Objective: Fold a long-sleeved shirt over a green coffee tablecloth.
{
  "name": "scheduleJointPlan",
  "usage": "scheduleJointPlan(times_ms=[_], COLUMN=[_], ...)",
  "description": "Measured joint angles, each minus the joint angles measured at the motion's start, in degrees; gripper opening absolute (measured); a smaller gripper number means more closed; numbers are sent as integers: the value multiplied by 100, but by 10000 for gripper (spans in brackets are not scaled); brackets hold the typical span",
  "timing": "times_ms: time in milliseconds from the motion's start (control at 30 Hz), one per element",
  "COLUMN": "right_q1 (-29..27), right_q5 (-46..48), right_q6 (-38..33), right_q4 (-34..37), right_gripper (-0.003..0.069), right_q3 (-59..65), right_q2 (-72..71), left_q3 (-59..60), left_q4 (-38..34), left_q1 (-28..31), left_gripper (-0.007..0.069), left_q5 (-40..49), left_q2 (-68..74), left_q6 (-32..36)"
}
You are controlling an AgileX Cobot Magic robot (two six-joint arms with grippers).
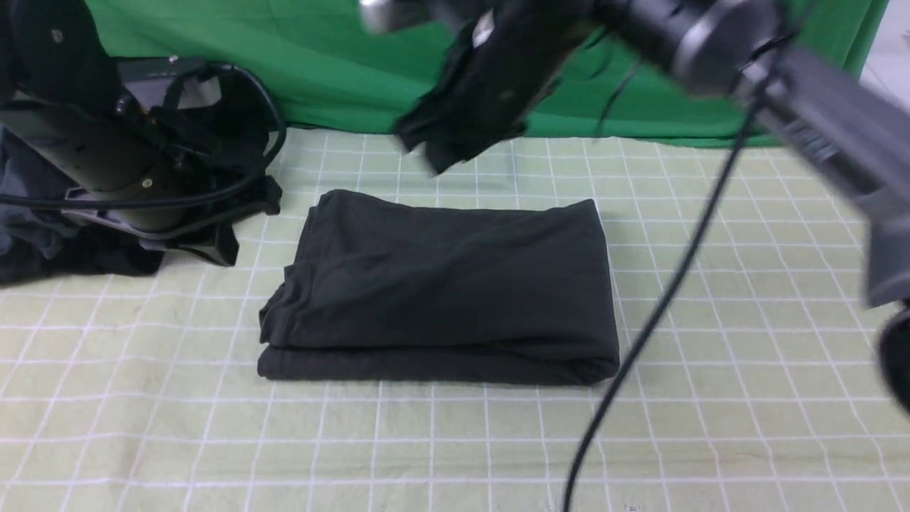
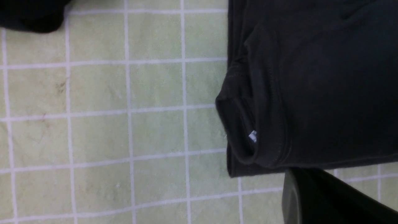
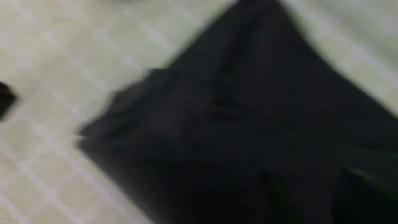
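Centre frame, the shirt lies folded on the tablecloth. The right gripper, blurred at upper centre, is partly open, though whether it is opening or closing I cannot tell; the left gripper, at left, is closed. Best retreat high, without snagging folds.

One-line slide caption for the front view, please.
Folded long-sleeved shirt rests on the green coffee tablecloth; right arm blurred above it.
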Motion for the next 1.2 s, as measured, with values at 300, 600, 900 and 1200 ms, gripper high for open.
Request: scheduleJointPlan(times_ms=[300,600,900,1200], right_q1=[-599,-599,-599,-599], right_q5=[162,-228,-357,-425], right_q6=[-379,-496,-543,-607], right_q4=[-191,-186,-186,-182], right_gripper=[4,7,10,12], right_q3=[2528,3883,3955,3989], right_q2=[-1722,-2417,-2441,-2435], left_q3=[5,17,17,17], left_q4=[-336,-978,-861,-459], left_q1=[0,0,0,0], left_gripper=[242,350,28,28], left_q5=[-435,-544,-321,-180], left_q2=[791,1633,1508,987], left_q6=[58,102,683,751])
